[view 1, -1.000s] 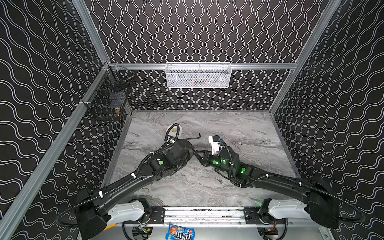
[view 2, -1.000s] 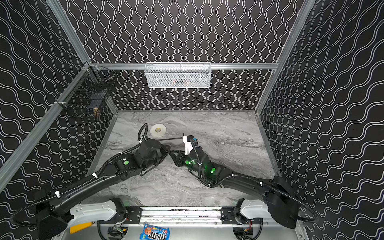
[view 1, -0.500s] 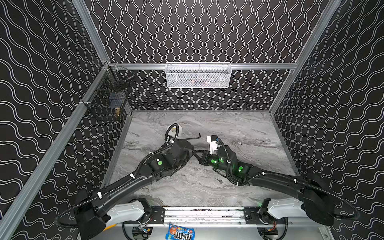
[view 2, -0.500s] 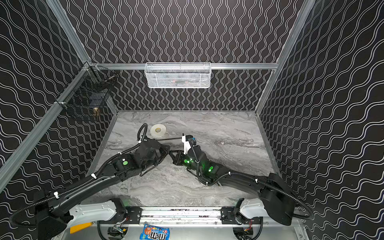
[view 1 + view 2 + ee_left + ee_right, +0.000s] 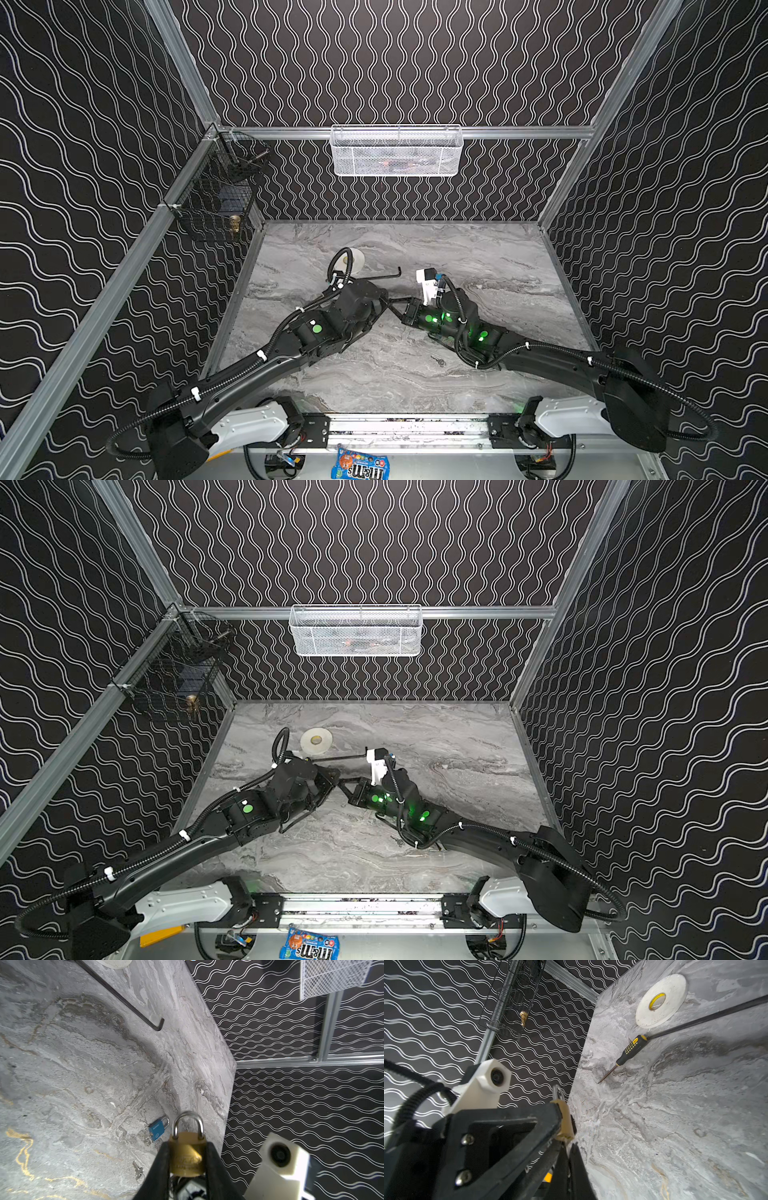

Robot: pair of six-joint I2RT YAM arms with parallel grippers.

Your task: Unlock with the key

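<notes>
Both arms are reaching well above the table from the near side toward the middle, the left gripper (image 5: 384, 304) clamping the brass padlock (image 5: 187, 1157) while the right gripper (image 5: 571, 1148), jaws pressed together, is pointing left at its base.

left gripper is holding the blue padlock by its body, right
Not quite. The left gripper is holding the brass padlock by its body, not the blue one. The blue padlock lies loose on the table beyond it. The left wrist view shows this.
</notes>
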